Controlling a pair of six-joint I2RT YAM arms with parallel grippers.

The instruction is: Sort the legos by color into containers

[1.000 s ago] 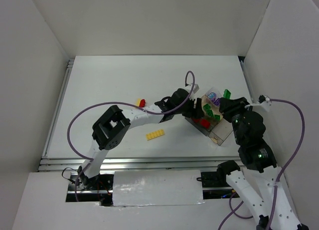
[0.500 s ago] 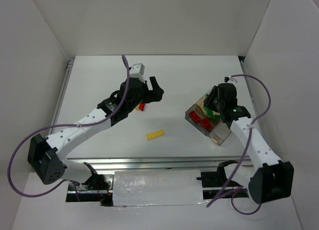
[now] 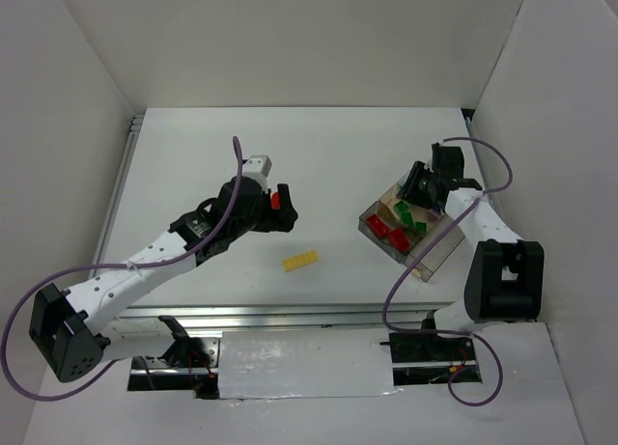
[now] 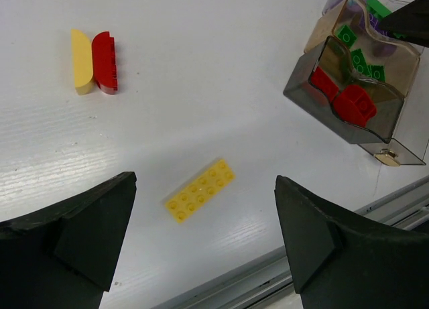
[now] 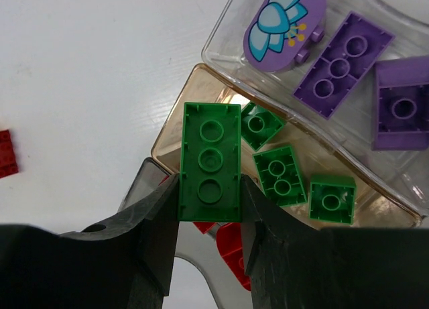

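— How far along are they?

— Well past halfway, I'd say. Look into the organizer box (image 5: pixel 221 37). One compartment has the purple bricks (image 5: pixel 342 64) and the round purple piece (image 5: pixel 285 21) with the flower on it. The next has three green bricks (image 5: pixel 280 171), and another holds the red bricks (image 4: pixel 348 101).

— And the right arm?

— The right gripper (image 5: pixel 209 188) is pinching a long green brick (image 5: pixel 210 161) by its sides, right over the rim of the green compartment. It looks ready to let go there, but the brick isn't dropped yet.

— What's out on the table (image 4: pixel 221 68)?

— Three things that I can see. A flat yellow plate (image 4: pixel 200 190) lies alone, well apart from the box. Farther off is a red brick (image 4: pixel 105 61) with a rounded yellow piece (image 4: pixel 82 61) pressed against its side.

— Left arm doing anything?

— The left gripper (image 4: pixel 205 181) hangs over the table with its jaws spread wide and nothing between them. The yellow plate sits straight below the gap, so my guess is that's its next pick.

— Any yellow in the box?

— One pale piece, in the front compartment. So I'd say yellow has been started, red needs one more, and green finishes when that brick drops.
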